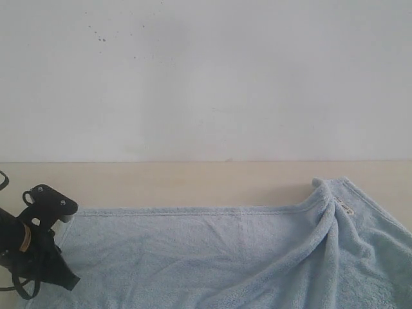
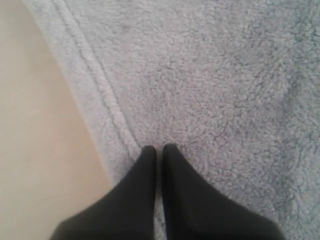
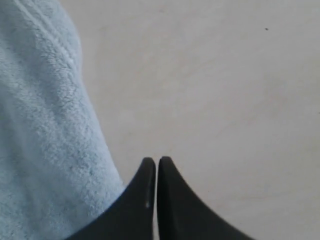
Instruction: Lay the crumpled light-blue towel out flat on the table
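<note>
The light-blue towel lies mostly spread on the beige table. Its far hem runs straight, and a thick fold bunches up on the right, with the small white label beside it. My left gripper is shut, low over the towel's left edge. In the left wrist view its tips rest over the fluffy cloth just inside the hem, with nothing between them. My right gripper is shut and empty over bare table, beside a towel edge. It is out of the exterior view.
A plain white wall rises behind the table's far edge. A strip of bare table runs between the wall and the towel's far hem. Bare table also shows just outside the towel's left hem.
</note>
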Available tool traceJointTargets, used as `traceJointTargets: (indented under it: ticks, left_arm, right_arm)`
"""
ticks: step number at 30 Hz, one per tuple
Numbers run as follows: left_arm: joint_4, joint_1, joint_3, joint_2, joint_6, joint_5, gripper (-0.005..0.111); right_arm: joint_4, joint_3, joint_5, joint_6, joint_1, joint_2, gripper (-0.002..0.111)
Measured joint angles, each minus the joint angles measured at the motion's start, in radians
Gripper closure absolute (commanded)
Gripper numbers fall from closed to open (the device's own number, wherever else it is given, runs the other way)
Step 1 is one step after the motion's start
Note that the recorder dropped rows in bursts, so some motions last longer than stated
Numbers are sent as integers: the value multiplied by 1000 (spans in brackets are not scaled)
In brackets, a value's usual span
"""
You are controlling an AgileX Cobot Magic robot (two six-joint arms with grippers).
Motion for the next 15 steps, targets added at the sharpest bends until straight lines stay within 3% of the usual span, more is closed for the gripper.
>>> traceJointTargets:
  ticks: [4,10,15]
  left_arm:
    - [0,4,0,0,-6,-101,103]
    - [-15,11,-13,9,-8,-394,103]
    - [-126,62,-80,76,-14,-425,103]
  right_arm:
    - [127,0,-32,-83,0,0,107]
    - [334,0,-74,-278,0,0,107]
    - [423,0,-79,-374,0,0,107]
